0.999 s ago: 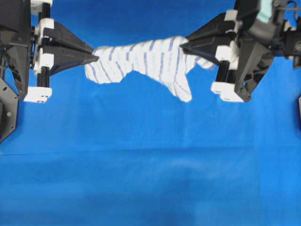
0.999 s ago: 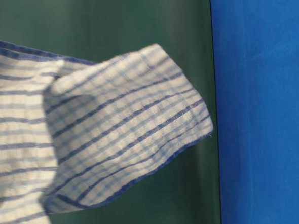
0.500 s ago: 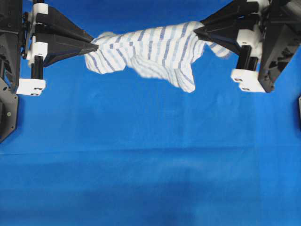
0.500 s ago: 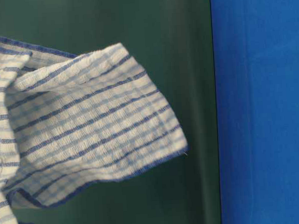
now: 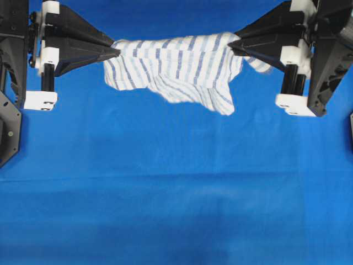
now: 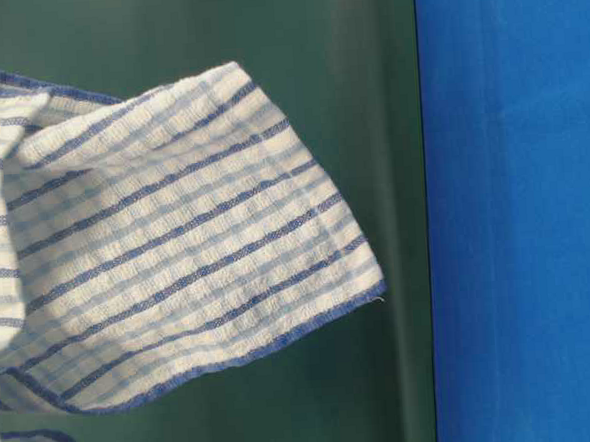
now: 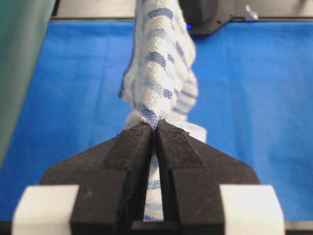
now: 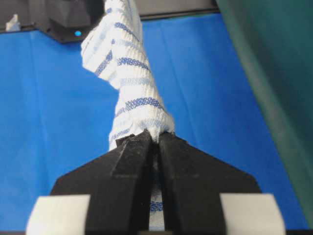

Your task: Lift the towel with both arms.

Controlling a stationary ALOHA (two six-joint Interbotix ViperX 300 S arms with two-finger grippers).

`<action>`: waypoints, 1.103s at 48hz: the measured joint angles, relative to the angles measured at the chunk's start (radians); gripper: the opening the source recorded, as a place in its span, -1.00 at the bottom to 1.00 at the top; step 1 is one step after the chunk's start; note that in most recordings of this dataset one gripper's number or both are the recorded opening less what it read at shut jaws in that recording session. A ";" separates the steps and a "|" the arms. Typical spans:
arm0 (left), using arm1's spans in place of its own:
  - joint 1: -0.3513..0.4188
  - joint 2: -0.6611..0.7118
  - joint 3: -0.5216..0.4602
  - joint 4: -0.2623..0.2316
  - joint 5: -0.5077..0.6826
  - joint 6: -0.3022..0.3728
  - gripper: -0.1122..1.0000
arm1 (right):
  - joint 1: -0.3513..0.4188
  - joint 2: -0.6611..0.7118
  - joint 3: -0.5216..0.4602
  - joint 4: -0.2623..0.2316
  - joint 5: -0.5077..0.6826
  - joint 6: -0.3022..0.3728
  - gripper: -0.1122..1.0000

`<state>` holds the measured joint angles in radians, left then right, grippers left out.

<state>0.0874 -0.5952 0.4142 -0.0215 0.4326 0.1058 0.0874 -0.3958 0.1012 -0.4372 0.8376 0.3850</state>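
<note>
Overhead view: the towel (image 5: 179, 66) hangs stretched between the two grippers, clear of the blue table cover (image 5: 176, 193). The left gripper (image 5: 117, 51) pinches its left end; the right gripper (image 5: 230, 46) pinches its right end, and a short flap trails past those tips. Both wrist views show the jaws pressed together on bunched cloth. Compared with one second earlier, the towel sits higher in the overhead view and is drawn flatter and wider, with a shallower sag along its lower edge. In the table-level view, the hanging corner (image 6: 176, 238) has unfolded against the green backdrop (image 6: 366, 76).
</note>
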 measured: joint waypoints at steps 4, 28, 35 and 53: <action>-0.011 0.000 0.000 0.000 -0.006 0.003 -0.61 | 0.000 0.000 0.000 0.000 0.000 -0.002 -0.47; -0.029 0.000 0.020 0.000 -0.018 -0.005 0.79 | 0.002 0.000 0.015 -0.014 0.005 0.025 0.34; -0.046 0.023 0.075 0.000 -0.049 -0.011 0.79 | 0.003 -0.002 0.075 -0.014 -0.003 0.054 0.33; -0.078 0.124 0.235 0.000 -0.218 -0.009 0.79 | 0.005 0.083 0.298 -0.012 -0.161 0.175 0.33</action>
<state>0.0092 -0.4709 0.6489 -0.0215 0.2148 0.0966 0.0920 -0.3129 0.3988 -0.4495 0.6765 0.5599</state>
